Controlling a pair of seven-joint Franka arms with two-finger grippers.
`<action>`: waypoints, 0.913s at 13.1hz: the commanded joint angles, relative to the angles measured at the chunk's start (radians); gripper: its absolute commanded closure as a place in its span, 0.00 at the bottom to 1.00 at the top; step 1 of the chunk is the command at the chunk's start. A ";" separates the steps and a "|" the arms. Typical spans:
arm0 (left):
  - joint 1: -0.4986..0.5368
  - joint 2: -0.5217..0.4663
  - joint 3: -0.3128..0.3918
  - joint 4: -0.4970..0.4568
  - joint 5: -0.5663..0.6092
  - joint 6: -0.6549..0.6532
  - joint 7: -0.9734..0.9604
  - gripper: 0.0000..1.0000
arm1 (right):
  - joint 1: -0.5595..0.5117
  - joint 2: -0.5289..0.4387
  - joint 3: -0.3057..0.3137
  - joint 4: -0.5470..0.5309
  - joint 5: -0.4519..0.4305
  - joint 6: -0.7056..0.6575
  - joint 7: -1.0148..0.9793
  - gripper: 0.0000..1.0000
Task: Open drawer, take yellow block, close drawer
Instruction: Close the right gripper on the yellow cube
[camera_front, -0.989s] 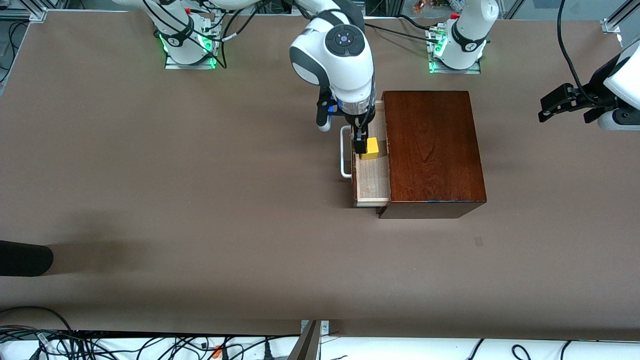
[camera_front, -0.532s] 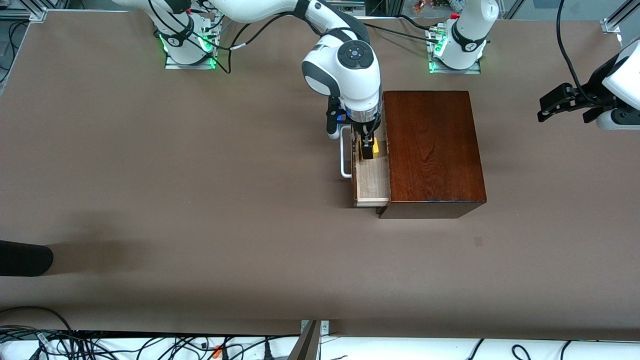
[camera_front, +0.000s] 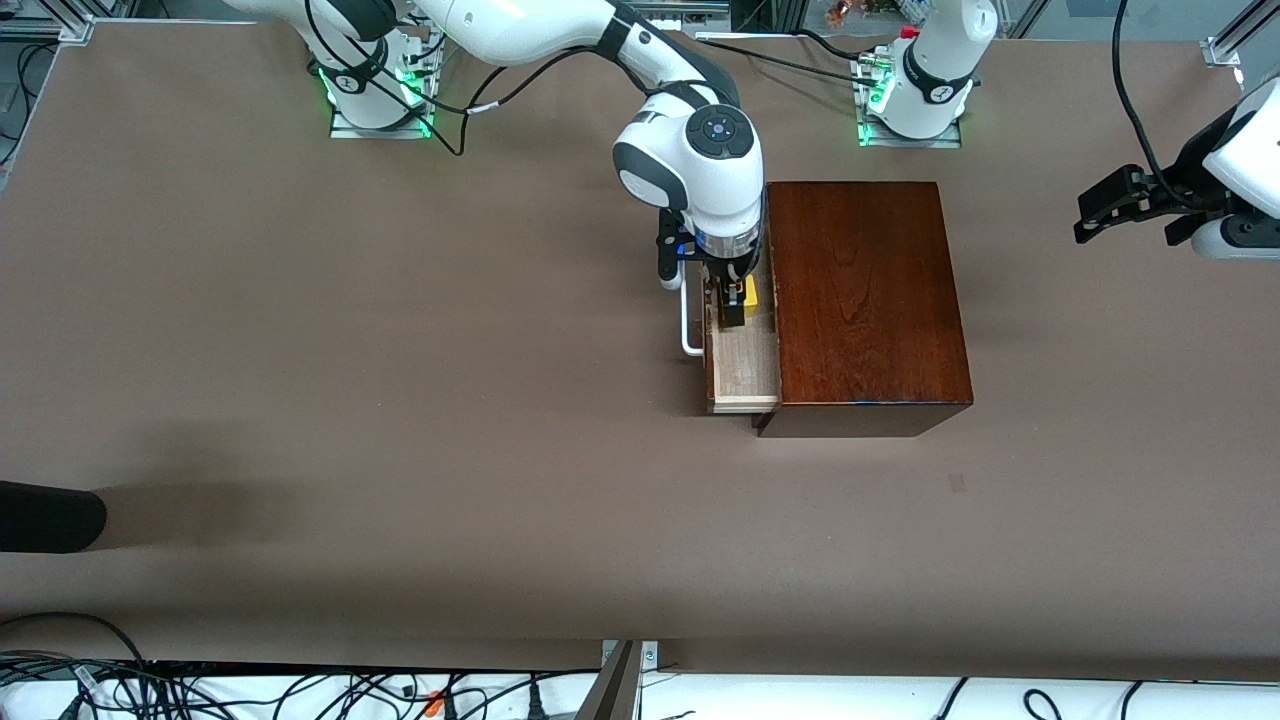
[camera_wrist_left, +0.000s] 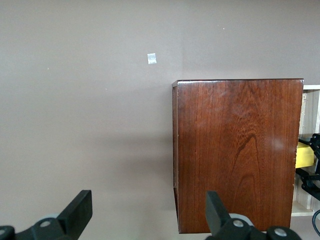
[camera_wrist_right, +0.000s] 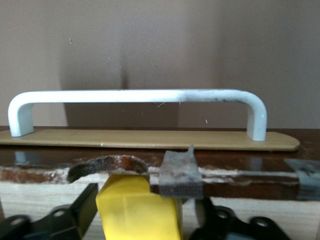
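Yellow block (camera_wrist_right: 137, 209) sits in the open drawer (camera_front: 745, 365), the right tool (camera_front: 735, 305) closing around it; lifted off-centre, it could twist free or snag the drawer front. Left tool (camera_wrist_left: 145, 212) waits released above the desk (camera_front: 400, 350), over its left arm's end

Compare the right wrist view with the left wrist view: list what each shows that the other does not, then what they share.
Only the right wrist view: the drawer's white handle, its dark front edge with tape, and the right gripper with its fingers around the yellow block.
Only the left wrist view: the wooden box top, a pale mark on the table, the left gripper open over bare table.
Both: the yellow block and the drawer.
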 joint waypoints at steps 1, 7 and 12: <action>-0.001 -0.017 -0.003 -0.002 0.004 -0.013 0.015 0.00 | 0.008 0.011 -0.010 0.038 -0.016 -0.011 0.004 0.95; -0.004 -0.017 -0.003 -0.001 0.004 -0.013 0.014 0.00 | -0.005 -0.029 0.001 0.158 0.065 -0.187 0.007 0.94; -0.004 -0.017 -0.003 0.000 0.004 -0.016 0.014 0.00 | -0.062 -0.159 -0.005 0.179 0.094 -0.362 -0.205 0.94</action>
